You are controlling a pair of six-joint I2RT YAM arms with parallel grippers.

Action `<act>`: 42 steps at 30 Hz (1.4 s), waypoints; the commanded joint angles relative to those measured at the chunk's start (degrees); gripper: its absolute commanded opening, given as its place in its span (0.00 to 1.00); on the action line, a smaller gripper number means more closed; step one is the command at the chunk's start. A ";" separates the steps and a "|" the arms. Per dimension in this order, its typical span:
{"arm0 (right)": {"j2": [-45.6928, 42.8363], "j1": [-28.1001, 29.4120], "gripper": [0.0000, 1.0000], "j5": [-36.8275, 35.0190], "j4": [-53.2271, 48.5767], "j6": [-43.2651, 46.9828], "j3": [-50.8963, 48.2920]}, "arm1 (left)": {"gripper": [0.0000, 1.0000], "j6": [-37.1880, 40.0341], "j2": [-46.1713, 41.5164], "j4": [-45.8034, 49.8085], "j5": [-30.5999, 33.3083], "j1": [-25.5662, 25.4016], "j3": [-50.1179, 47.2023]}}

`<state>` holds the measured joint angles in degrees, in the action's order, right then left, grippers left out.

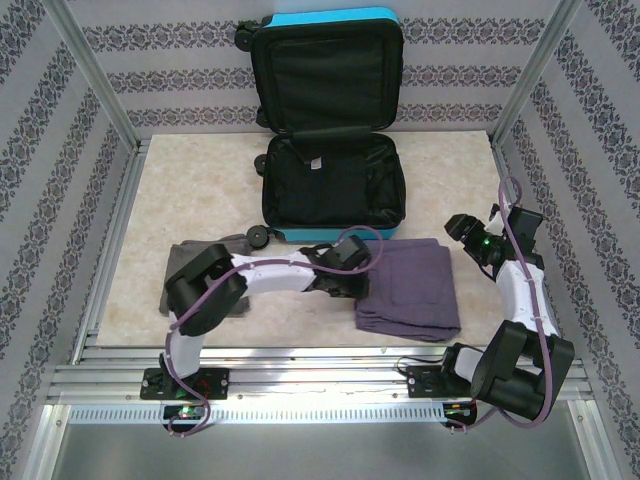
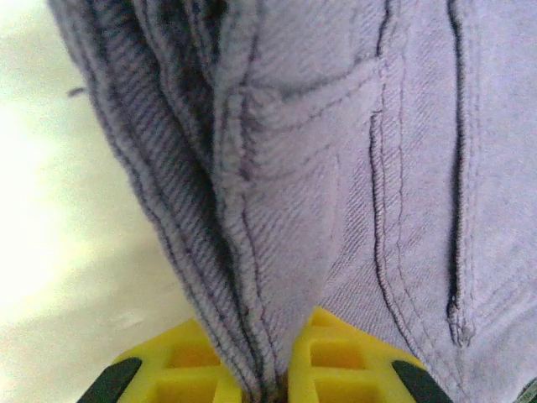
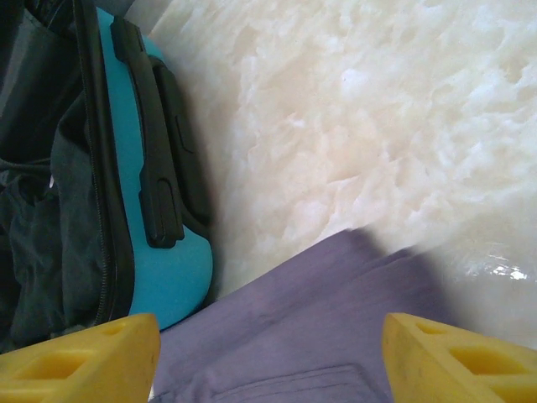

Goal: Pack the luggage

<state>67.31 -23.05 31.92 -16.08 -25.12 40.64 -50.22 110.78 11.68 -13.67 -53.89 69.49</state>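
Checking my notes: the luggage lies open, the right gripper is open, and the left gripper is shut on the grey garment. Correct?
Not quite. The left gripper is shut on the folded purple trousers, not the grey garment; the left wrist view shows purple fabric pinched between its yellow fingers. The luggage is open and the right gripper open, as stated.
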 commanded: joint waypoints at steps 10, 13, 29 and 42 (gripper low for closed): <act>0.63 14.63 0.69 -2.01 -3.62 3.28 -1.45 | 0.09 6.03 -21.20 10.38 5.94 10.05 -18.77; 1.30 20.75 0.69 -4.16 -3.48 3.07 -3.12 | 0.33 6.78 -23.18 9.47 5.80 10.30 -19.36; 8.50 39.74 0.64 -12.45 -1.90 -5.07 -8.58 | 0.60 6.33 -15.33 14.38 4.64 10.29 -13.00; 13.94 44.47 0.22 -12.65 -3.01 -2.91 -3.93 | 0.12 5.25 -13.83 9.78 2.49 10.29 -15.00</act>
<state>80.93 20.67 19.22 -17.76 -29.15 35.33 -45.17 96.55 21.98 -10.22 -44.12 55.33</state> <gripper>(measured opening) 0.252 0.170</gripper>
